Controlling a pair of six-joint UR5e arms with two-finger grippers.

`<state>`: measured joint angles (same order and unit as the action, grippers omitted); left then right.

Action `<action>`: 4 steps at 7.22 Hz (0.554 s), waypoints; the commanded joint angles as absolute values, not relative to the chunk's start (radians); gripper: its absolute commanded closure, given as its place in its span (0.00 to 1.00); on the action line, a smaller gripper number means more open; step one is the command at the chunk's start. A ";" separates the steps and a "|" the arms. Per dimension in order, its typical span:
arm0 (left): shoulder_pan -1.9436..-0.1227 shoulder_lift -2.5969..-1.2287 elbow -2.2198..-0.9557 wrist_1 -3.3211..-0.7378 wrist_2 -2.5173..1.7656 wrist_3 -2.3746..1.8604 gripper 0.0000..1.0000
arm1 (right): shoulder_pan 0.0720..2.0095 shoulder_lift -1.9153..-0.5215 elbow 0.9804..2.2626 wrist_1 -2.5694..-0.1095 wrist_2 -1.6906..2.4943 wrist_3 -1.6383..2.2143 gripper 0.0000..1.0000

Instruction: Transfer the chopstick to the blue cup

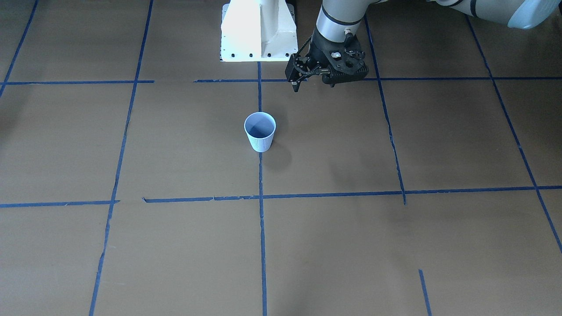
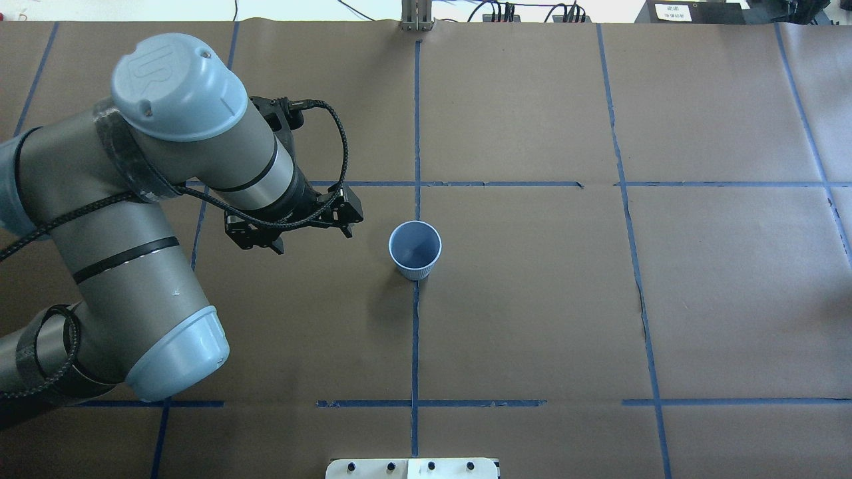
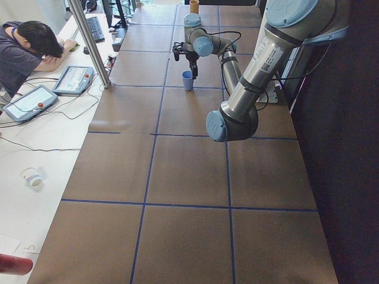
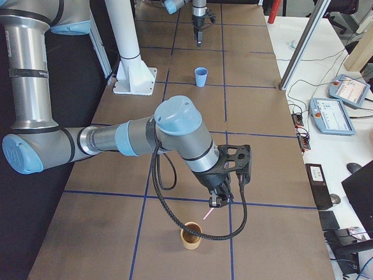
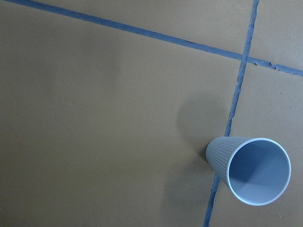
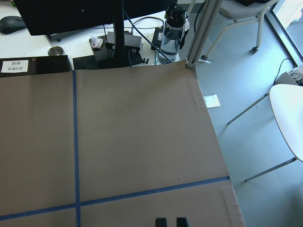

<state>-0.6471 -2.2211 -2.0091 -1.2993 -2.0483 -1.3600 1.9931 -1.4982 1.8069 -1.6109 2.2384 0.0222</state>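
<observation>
The pale blue ribbed cup [image 1: 260, 134] [image 2: 415, 249] [image 5: 251, 170] stands upright and empty near the table's middle, on a blue tape line. My left gripper [image 1: 314, 85] [image 2: 311, 239] hovers open and empty beside it, a short way to the robot's left. The cup is small in the exterior right view [image 4: 201, 76]. There my right gripper [image 4: 217, 202] is near the table's right end, shut on a thin pinkish chopstick [image 4: 207, 214]. The stick hangs just above a brown cup [image 4: 190, 235]. The right wrist view shows its fingertips [image 6: 161, 222] close together.
The white robot base [image 1: 259, 30] stands at the table's back edge. An operator [image 3: 29, 47] sits at a side desk with tablets [image 3: 26, 100]. The right table end [image 6: 222, 161] drops to the floor. Blue tape lines grid the brown paper.
</observation>
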 commanded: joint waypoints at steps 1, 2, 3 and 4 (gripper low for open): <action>-0.704 -2.186 -2.036 -1.295 -2.055 -1.339 0.00 | 1.908 -1.309 1.874 -1.918 2.240 0.035 0.98; -0.725 -2.153 -2.046 -1.292 -2.063 -1.231 0.00 | 1.823 -1.220 1.876 -2.009 2.241 0.067 0.98; -0.771 -2.096 -2.065 -1.292 -2.063 -1.129 0.00 | 1.707 -1.139 1.879 -2.034 2.243 0.239 0.99; -0.832 -2.042 -2.084 -1.290 -2.066 -1.052 0.00 | 1.574 -1.087 1.897 -2.034 2.240 0.412 0.99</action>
